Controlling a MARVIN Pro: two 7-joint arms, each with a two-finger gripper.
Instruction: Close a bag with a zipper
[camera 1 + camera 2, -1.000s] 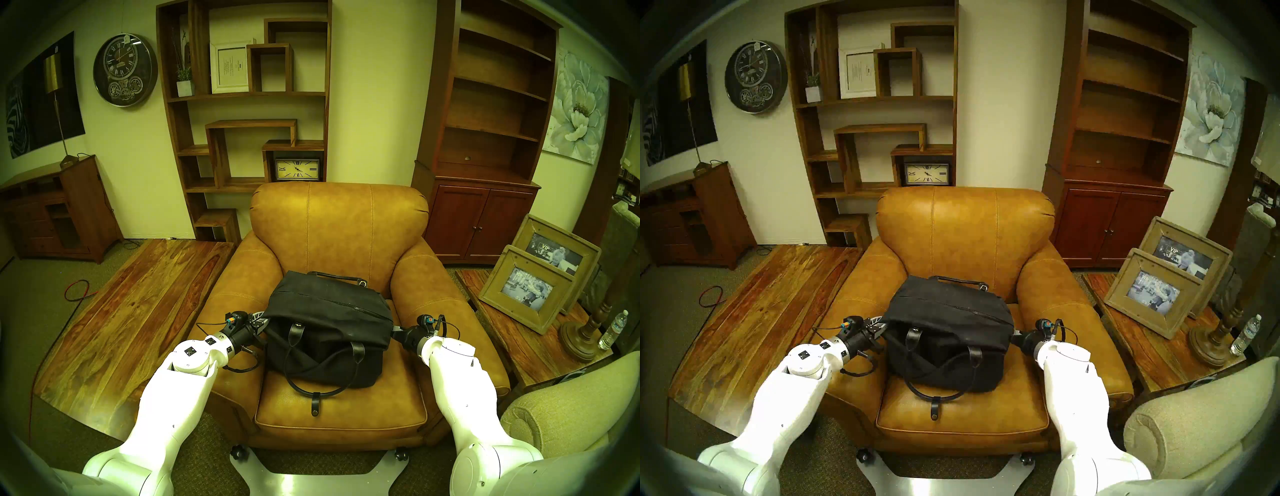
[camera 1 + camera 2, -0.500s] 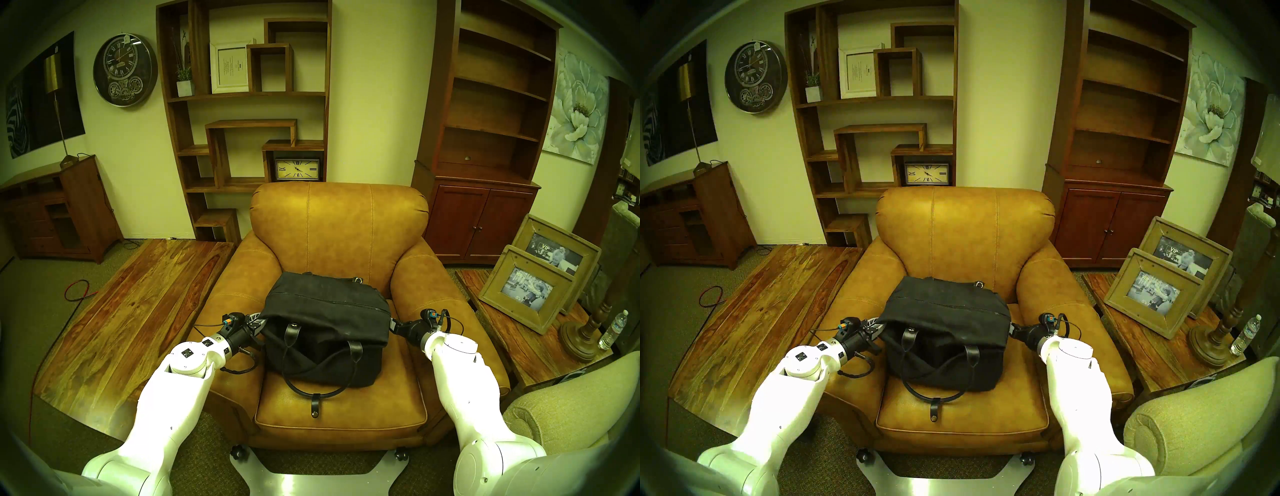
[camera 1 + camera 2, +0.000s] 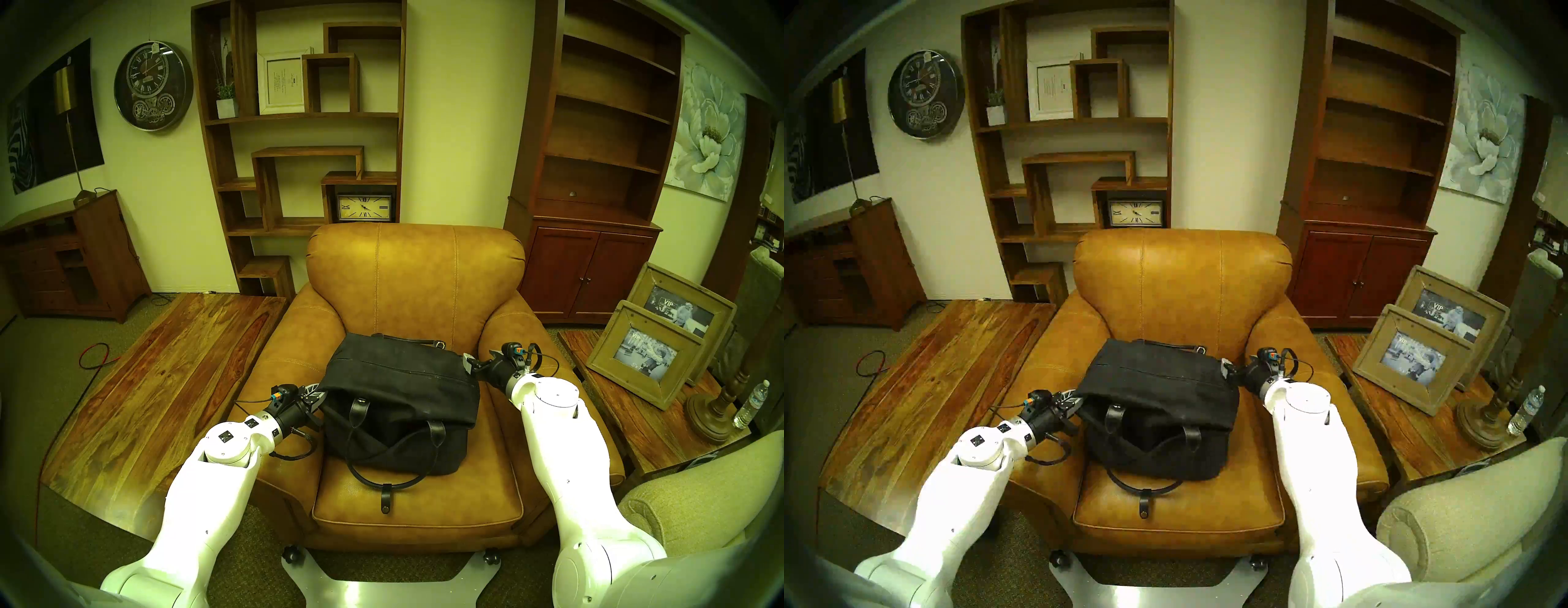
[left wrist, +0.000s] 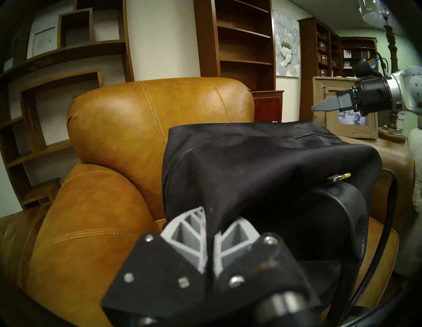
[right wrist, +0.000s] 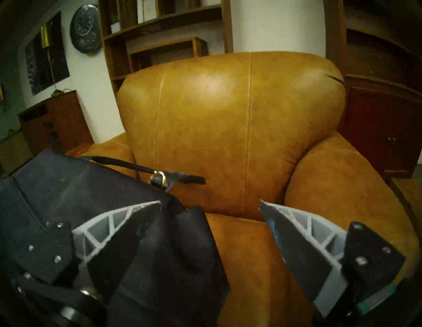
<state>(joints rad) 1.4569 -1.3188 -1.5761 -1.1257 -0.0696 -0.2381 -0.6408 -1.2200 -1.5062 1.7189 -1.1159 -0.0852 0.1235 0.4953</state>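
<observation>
Right wrist: right gripper [image 5: 210,205] agape.

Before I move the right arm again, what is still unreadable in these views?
- Zipper pull: head views, too small to find; the right wrist view is blurred.
- Whether the zipper is shut end to end: the bag fabric folds over its left end.
- Left gripper fingertips: left wrist view, buried in the bag's fabric.
- Right gripper: open, but whether it touches the bag is unclear.

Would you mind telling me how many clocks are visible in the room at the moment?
2. A round dark wall clock hangs on the wall at the left, and a rectangular clock stands on a low shelf of the bookcase behind the armchair. Others may be hidden.
</observation>
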